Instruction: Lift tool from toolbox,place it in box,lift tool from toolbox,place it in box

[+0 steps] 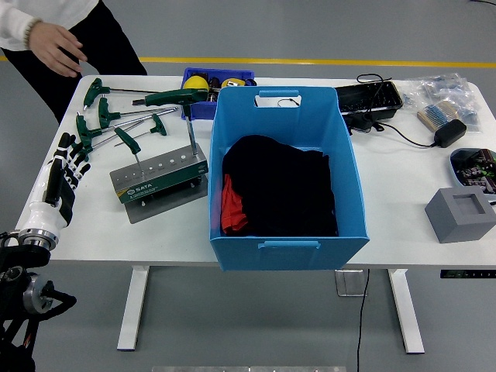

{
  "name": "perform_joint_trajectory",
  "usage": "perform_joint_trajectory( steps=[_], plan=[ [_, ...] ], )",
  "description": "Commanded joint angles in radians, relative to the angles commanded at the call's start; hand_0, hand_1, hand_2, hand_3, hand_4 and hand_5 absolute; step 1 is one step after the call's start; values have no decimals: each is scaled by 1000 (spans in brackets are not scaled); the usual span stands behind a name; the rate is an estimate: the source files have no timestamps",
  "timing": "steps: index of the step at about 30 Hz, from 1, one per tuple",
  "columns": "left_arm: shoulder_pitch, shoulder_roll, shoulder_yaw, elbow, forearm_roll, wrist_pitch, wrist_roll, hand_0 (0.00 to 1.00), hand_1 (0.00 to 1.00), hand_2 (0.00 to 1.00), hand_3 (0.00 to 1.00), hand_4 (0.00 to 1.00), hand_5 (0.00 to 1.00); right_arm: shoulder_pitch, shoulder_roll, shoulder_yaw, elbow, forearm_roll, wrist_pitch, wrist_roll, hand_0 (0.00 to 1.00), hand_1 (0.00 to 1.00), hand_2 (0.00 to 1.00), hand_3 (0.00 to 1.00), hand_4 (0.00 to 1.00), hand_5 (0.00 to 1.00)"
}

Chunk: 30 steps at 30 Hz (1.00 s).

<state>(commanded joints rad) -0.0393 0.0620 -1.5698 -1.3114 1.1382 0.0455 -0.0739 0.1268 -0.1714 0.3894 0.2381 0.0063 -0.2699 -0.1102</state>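
Observation:
A grey tool stand sits left of centre with two green T-handle wrenches standing in it, a short one and a tall one. Several more green T-handle wrenches lie on the table behind it. A large blue box at centre holds black and red cloth. My left hand hovers over the table's left edge, fingers spread and empty, a hand's width left of the stand. My right arm is out of view.
A person stands at the far left corner with one hand hanging open above the table. A small blue bin sits behind the box. A black tray, cables, a charger and a grey block occupy the right side.

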Motion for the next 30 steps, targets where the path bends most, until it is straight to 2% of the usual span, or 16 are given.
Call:
perform_joint_trajectory(
  steps=[25,28,30],
  plan=[
    [-1,0,-4,-1,8,4,-2,930,998,998,998,923,966,3,-1,2,-2,-2,2,0,630,605,679,549,764,664],
    [-3,5,-6,-6,55,9,-1,930,998,998,998,923,966,4,-1,3,-2,-2,2,0,630,605,679,549,764,664],
    [-8,13,-13,-22,134,16,4,930,998,998,998,923,966,4,-1,3,-2,-2,3,-1,630,605,679,549,764,664]
  ],
)
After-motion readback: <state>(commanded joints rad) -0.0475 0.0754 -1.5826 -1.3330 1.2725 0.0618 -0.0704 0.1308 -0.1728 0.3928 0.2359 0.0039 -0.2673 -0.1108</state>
